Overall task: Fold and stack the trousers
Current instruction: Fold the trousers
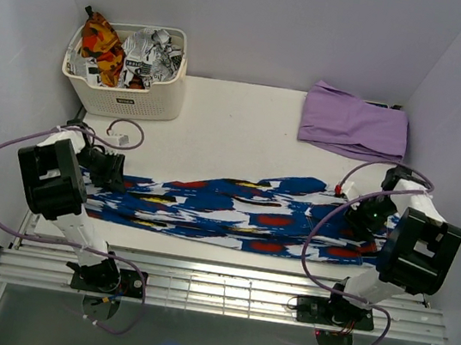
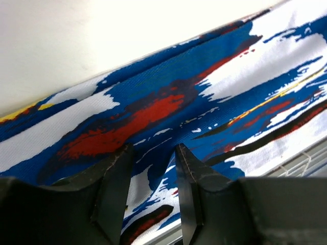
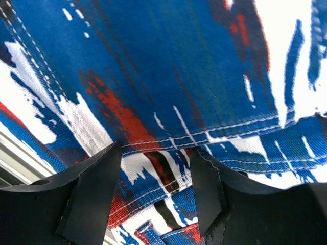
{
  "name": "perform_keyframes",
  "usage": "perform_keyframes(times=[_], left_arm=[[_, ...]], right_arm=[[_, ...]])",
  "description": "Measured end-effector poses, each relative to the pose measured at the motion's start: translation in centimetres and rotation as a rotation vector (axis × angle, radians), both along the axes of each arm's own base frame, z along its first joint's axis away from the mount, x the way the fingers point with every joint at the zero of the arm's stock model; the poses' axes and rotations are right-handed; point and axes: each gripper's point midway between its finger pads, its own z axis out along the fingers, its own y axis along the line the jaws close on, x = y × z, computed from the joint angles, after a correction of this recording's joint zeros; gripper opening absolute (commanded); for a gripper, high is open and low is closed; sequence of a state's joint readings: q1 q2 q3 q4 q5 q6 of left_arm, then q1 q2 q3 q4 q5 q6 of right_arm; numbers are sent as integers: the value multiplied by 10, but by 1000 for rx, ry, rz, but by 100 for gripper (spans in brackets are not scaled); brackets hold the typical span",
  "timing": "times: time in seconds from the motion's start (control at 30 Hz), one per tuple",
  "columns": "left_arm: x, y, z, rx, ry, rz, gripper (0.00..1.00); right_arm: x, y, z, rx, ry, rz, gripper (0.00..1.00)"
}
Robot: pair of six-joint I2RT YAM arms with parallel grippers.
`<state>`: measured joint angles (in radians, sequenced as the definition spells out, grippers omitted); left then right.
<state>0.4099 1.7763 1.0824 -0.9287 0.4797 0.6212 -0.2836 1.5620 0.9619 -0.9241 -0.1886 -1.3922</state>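
Observation:
The trousers (image 1: 233,212), blue with white, red and black streaks, lie stretched left to right across the near part of the white table. My left gripper (image 1: 111,174) is at their left end, the leg end. In the left wrist view it (image 2: 154,149) is open, jaws apart just above the cloth (image 2: 153,102). My right gripper (image 1: 362,220) is at their right end. In the right wrist view it (image 3: 155,148) is open over the stitched waistband (image 3: 168,66), with a belt loop (image 3: 148,236) below between the fingers.
A white basket (image 1: 125,96) with orange-red and black-and-white printed clothes stands at the back left. A folded lilac garment (image 1: 355,122) lies at the back right. A slatted rail (image 1: 221,293) runs along the near table edge. Purple cables loop beside both arms.

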Motion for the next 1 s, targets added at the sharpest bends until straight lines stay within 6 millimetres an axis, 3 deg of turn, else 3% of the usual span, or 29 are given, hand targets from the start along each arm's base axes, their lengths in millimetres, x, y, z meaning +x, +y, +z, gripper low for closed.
perform_keyframes(times=[0.1, 0.23, 0.27, 0.4, 0.47, 0.53, 0.6, 0.63, 0.73, 0.83, 1.0], left_arm=[[12, 9, 1, 23, 0, 21, 50], [38, 30, 13, 93, -76, 28, 67], [47, 32, 21, 87, -111, 23, 74], [78, 21, 64, 51, -296, -70, 78], [80, 1, 85, 60, -376, -168, 78], [76, -53, 104, 49, -464, -358, 77], [60, -108, 116, 10, -521, -537, 74], [48, -136, 117, -12, -535, -627, 73], [14, -191, 105, -74, -514, -805, 71], [-18, -220, 78, -101, -428, -923, 70], [-56, -237, 49, -97, -324, -1032, 67]], right_arm=[[11, 7, 5, 18, -16, -19, 61], [33, 15, 27, 52, -77, -31, 63], [38, 16, 35, 57, -97, -33, 64], [39, 11, 67, 33, -192, -19, 69], [32, 1, 82, -2, -251, -12, 71], [19, -10, 87, -43, -277, -6, 71], [6, -21, 84, -73, -272, -4, 70], [0, -24, 80, -82, -259, -3, 69], [-9, -26, 67, -86, -224, 15, 67], [-18, -24, 54, -80, -195, 38, 67], [-29, -21, 36, -81, -172, 63, 66]])
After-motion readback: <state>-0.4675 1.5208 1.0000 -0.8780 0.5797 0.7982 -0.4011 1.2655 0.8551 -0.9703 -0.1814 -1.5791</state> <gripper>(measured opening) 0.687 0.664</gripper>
